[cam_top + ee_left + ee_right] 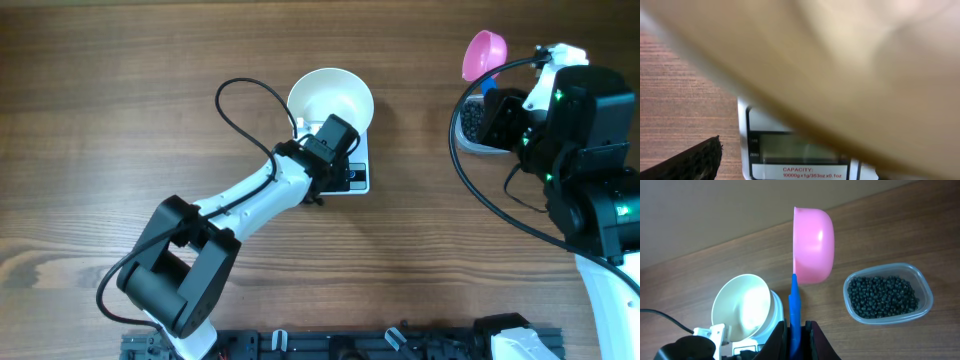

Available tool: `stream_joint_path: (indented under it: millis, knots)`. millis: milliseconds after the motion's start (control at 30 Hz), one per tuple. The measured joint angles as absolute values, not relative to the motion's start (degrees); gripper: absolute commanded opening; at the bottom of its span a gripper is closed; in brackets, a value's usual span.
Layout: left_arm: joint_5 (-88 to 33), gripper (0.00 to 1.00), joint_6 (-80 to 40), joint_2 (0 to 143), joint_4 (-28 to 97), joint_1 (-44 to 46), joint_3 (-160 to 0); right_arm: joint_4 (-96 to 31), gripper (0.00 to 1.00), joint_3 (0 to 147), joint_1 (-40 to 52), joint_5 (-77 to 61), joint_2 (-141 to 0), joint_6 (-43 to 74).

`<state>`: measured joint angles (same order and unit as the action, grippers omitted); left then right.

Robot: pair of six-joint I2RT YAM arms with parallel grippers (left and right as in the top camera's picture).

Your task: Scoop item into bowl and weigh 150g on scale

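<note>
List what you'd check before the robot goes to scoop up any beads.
1. Right gripper clamped on the pink scoop by its blue handle: ok.
2. Black beads ready in the clear tub: ok.
3. White bowl sitting on the scale: ok.
4. Bowl holds no beads yet: ok.
5. Left gripper off the bowl: cannot tell. It is open, right beside the bowl.
6. Scale's display reads zero: cannot tell, too blurred.
</note>
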<state>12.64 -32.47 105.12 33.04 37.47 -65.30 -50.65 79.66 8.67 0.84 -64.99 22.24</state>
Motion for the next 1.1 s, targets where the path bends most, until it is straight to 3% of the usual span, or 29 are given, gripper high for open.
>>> stream_joint_path:
  millis: [1100]
  knots:
    - [11.3,1.00,-32.5,106.5,31.9,37.4,-65.3,-50.6,0.04,79.7,8.7,0.8,-65.0,22.2]
